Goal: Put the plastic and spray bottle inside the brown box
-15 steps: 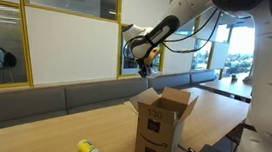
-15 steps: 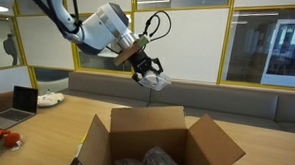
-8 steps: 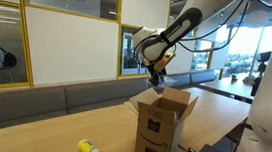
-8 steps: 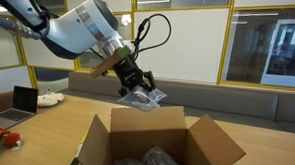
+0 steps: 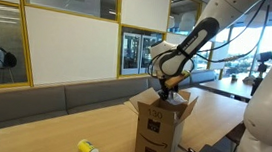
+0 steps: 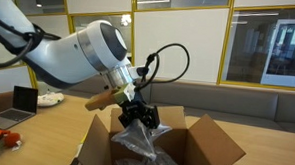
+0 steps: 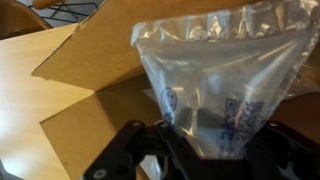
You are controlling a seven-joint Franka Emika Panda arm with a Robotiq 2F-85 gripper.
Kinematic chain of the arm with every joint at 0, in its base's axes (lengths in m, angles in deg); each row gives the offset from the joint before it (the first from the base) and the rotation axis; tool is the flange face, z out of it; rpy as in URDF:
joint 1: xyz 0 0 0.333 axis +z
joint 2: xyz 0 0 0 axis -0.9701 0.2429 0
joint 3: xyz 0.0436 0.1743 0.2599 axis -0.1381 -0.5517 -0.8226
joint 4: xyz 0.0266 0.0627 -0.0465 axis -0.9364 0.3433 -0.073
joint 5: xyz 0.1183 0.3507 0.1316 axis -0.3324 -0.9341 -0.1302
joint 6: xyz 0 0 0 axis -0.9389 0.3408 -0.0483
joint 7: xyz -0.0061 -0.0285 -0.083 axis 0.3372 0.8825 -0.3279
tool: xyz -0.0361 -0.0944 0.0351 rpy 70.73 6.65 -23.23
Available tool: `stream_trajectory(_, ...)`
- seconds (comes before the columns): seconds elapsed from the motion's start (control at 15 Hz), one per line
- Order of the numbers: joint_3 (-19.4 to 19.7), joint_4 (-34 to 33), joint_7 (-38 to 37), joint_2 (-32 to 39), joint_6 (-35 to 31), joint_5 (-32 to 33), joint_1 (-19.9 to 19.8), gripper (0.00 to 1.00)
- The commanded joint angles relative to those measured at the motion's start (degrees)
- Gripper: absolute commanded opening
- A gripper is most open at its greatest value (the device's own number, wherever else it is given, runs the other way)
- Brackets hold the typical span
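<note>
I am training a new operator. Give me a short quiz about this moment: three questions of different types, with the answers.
1. True or false: the gripper is shut on the plastic.
2. Fill in: the top flaps of the brown box are ____.
3. Where is the spray bottle? A) inside the brown box B) on the table C) in the gripper

Key: 1 true; 2 open; 3 B.

The plastic hangs in the brown box's mouth.
</note>
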Motion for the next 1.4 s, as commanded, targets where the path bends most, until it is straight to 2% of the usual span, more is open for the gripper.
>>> stream_trajectory(0.0,1.45,3.70,-2.55,1.66,-9.86,-0.73,-4.58,0.16)
stream_trajectory(0.2,3.14,4.44,-2.62,5.51,-16.28,-1.15,-7.44,0.16)
stream_trajectory(0.27,3.60,4.38,-2.49,6.79,-17.79,-1.40,-8.03,0.34)
stream_trajectory(0.8,5.78,2.87,-2.26,13.34,-24.04,-3.81,-8.15,0.95)
stream_trajectory(0.93,6.02,2.47,-2.36,13.58,-24.14,-4.29,-7.86,1.00)
stream_trajectory(1.33,5.54,-0.65,-3.93,9.72,-21.34,-2.27,-6.44,1.00)
